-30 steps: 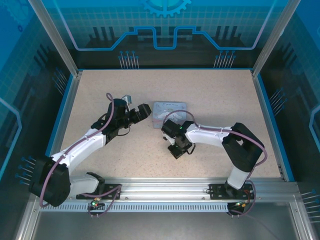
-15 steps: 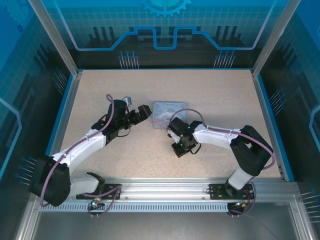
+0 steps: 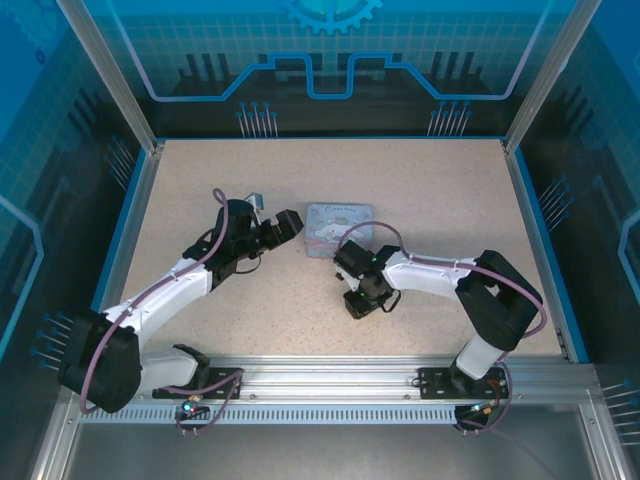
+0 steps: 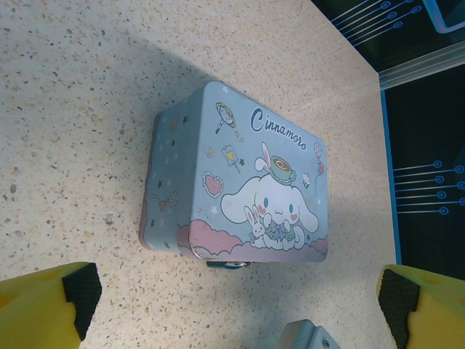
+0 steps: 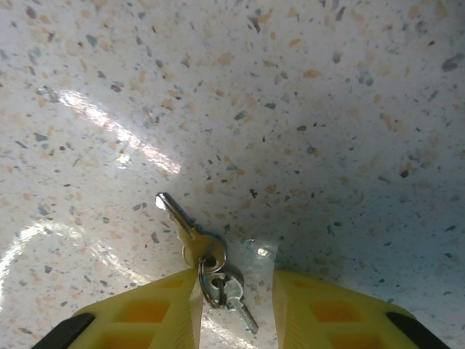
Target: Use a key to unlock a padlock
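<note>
My right gripper (image 5: 236, 309) points down at the table, just in front of the tin, and it is also in the top view (image 3: 358, 300). Its yellow fingers (image 5: 145, 320) stand a little apart. The key (image 5: 190, 233), brass and silvery, lies flat on the table between them on a small ring with a second small key (image 5: 231, 292). The ring rests against the left finger and a gap shows on the other side. The padlock (image 4: 227, 265), tiny and dark bluish, hangs at the front edge of the pastel-blue cartoon tin (image 4: 247, 182). My left gripper (image 4: 236, 294) is wide open, hovering left of the tin.
The tin (image 3: 338, 228) lies mid-table between the two arms. Speckled beige tabletop (image 3: 430, 190) spreads behind it and to both sides. Blue rails and glass walls (image 3: 535, 230) border the table. A grey metal part (image 4: 309, 336) shows low in the left wrist view.
The right arm's elbow swung to the right and the wrist shifted slightly, staying in front of the tin. The left arm has not moved.
</note>
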